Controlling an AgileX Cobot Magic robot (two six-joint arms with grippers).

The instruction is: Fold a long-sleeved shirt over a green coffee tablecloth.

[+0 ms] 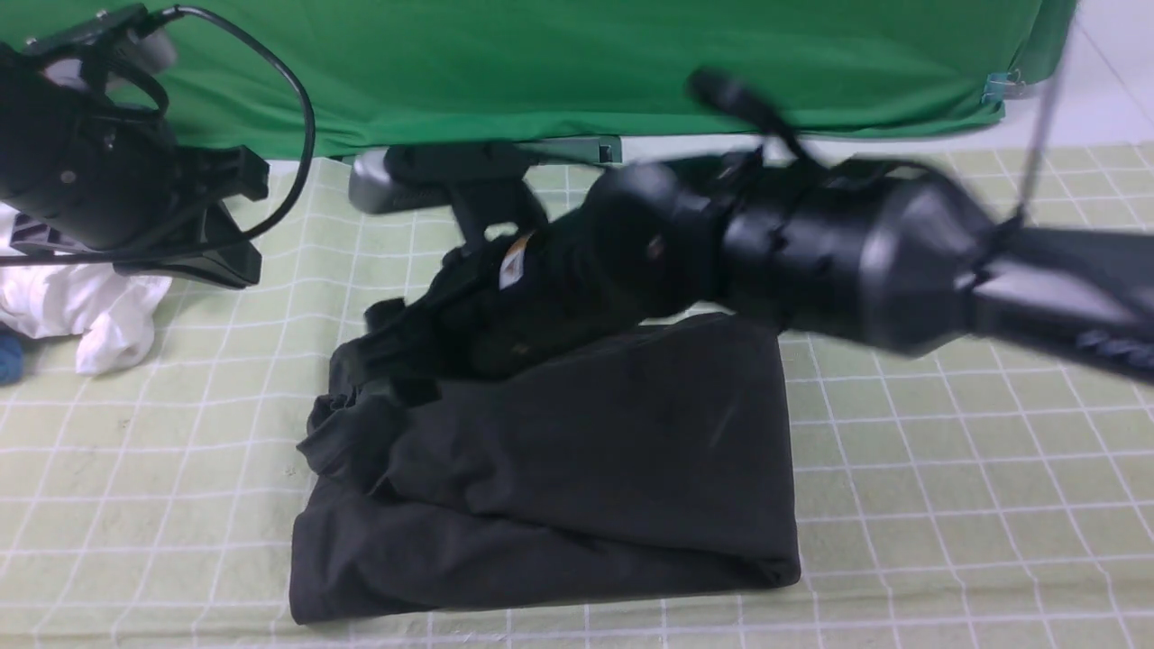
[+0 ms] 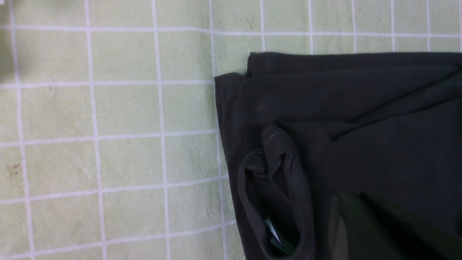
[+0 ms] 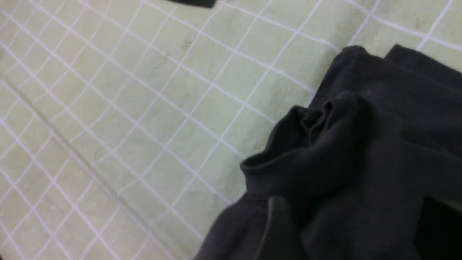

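The black long-sleeved shirt lies folded into a rough rectangle on the pale green grid tablecloth; its white print is hidden. A bunched collar and sleeve sit at its far left corner. My right arm reaches across, blurred, with the right gripper raised well above that bunched corner. In the right wrist view the gripper is open, its fingers wide apart over the black cloth. The left gripper hangs raised at the far left, away from the shirt, dark and apparently shut. The collar label shows green.
A crumpled white garment lies under the left arm at the far left. The bright green backdrop hangs along the far edge, with a grey stand base below it. A thin cable hangs to the right arm at the far right.
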